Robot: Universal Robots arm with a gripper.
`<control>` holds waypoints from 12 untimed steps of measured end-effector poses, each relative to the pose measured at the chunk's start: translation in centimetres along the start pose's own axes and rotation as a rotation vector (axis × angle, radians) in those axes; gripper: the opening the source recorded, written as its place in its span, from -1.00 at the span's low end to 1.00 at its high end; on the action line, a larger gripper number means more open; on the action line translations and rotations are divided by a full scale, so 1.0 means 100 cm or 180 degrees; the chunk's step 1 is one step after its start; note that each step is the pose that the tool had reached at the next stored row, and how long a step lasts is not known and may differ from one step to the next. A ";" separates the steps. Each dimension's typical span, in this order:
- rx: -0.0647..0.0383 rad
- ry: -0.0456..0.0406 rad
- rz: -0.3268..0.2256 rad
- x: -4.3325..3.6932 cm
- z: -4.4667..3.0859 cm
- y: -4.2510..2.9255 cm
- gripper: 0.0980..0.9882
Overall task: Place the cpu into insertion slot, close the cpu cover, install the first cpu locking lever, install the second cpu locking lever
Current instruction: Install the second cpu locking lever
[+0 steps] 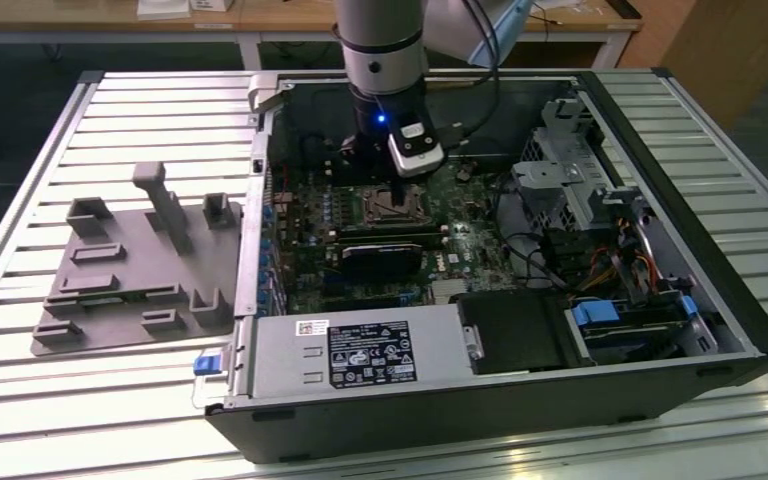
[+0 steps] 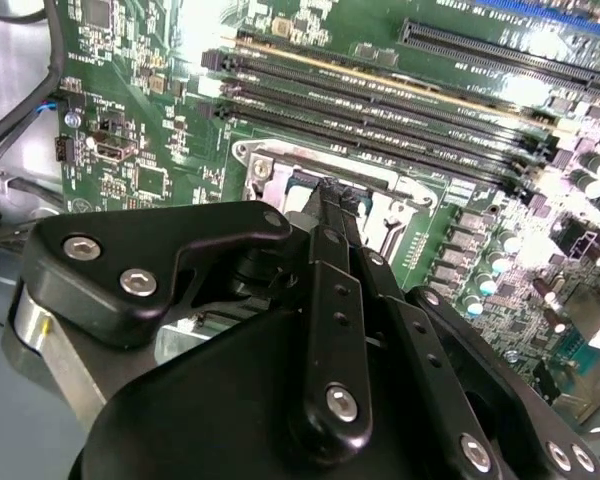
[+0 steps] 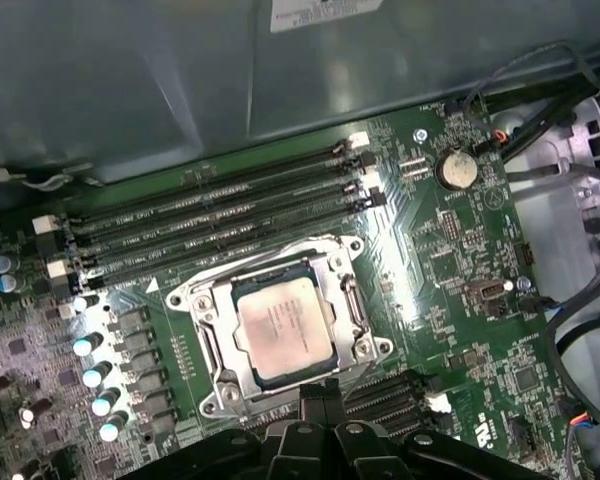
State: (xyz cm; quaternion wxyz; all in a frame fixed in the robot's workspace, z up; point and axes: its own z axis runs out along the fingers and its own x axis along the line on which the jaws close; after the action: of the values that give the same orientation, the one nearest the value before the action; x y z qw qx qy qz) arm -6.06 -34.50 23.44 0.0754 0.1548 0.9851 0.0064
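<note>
The cpu (image 3: 283, 325) lies flat in the insertion slot (image 3: 198, 296) on the green motherboard (image 3: 440, 290), silvery top facing up. The cpu cover (image 3: 355, 300) is down around it, framing the chip. A thin silvery lever rod (image 3: 270, 250) runs along one edge of the socket. My gripper (image 3: 320, 398) hovers at the socket's edge, just beside the cover, fingers together with nothing seen between them. In the second wrist view the black fingertips (image 2: 330, 195) meet over the socket's metal rim (image 2: 265, 160). The exterior view has the gripper (image 1: 392, 190) low inside the open computer case, right above the socket (image 1: 387, 207).
Long memory slots (image 3: 210, 215) lie beside the socket, and a coin battery (image 3: 457, 168) sits farther off. A black card (image 1: 381, 262), the power supply (image 1: 351, 355) and a drive cage with cables (image 1: 584, 190) crowd the case. A grey fixture (image 1: 131, 270) rests on the table at the exterior view's left.
</note>
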 end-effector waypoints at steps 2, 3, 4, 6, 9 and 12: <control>0.0000 0.0000 0.0000 -0.0007 0.0001 -0.0021 -0.99; 0.0000 0.0000 0.0000 -0.0011 0.0001 -0.0034 -0.99; 0.0000 0.0000 0.0000 -0.0015 0.0001 -0.0048 -0.99; 0.0000 0.0000 0.0000 -0.0024 0.0001 -0.0074 -0.99; 0.0000 0.0000 0.0000 -0.0031 0.0006 -0.0110 -0.99; 0.0000 0.0000 0.0000 -0.0026 0.0019 -0.0148 -0.99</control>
State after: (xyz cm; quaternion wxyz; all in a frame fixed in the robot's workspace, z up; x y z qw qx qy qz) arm -6.23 -35.99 23.24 0.0754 0.1548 0.9850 0.0065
